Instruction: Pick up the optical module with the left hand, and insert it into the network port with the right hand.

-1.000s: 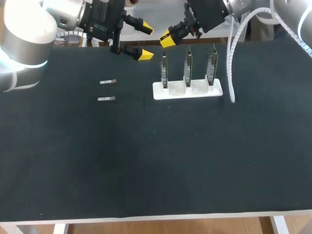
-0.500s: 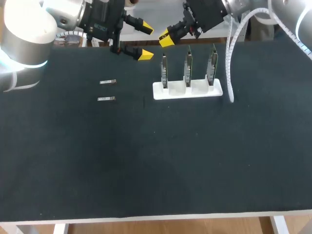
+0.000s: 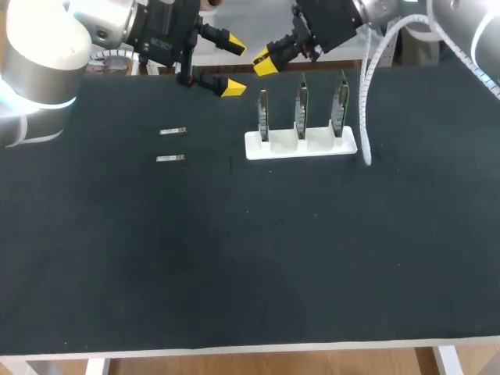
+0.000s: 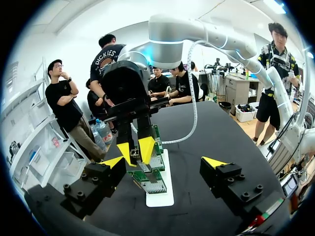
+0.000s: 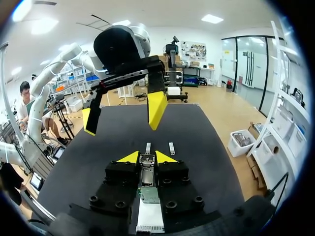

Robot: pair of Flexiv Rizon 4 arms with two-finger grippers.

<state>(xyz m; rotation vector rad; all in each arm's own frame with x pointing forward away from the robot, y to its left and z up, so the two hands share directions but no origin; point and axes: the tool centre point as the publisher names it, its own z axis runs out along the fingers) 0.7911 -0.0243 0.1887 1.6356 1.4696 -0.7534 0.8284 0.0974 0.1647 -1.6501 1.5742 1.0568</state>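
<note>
Tabletop point(image 3: 250, 258) in black spans the head view. A white stand point(image 3: 301, 147) sits at the far middle with three circuit boards point(image 3: 301, 105) upright in it. To its left, well apart, two spare modules point(image 3: 173, 132) lie flat, one nearer than the other. The left gripper point(image 3: 234, 68) hangs at the far edge with its fingers spread and holding nothing. The right gripper point(image 3: 264, 62) hangs just right of it, above the far side of the leftmost board.

From the left wrist, the yellow tips stand wide apart. Ahead of them the right gripper point(image 4: 134, 151) points down over the boards point(image 4: 152, 179), and an optical module point(image 4: 142, 166) pokes out below its tips.

From the right wrist, both tips are clenched on the optical module point(image 5: 146, 161). The board point(image 5: 147, 194) and stand point(image 5: 150, 219) lie under the fingers. The released left gripper point(image 5: 123, 117) hangs ahead, above the two spare modules point(image 5: 147, 147) on the table.
</note>
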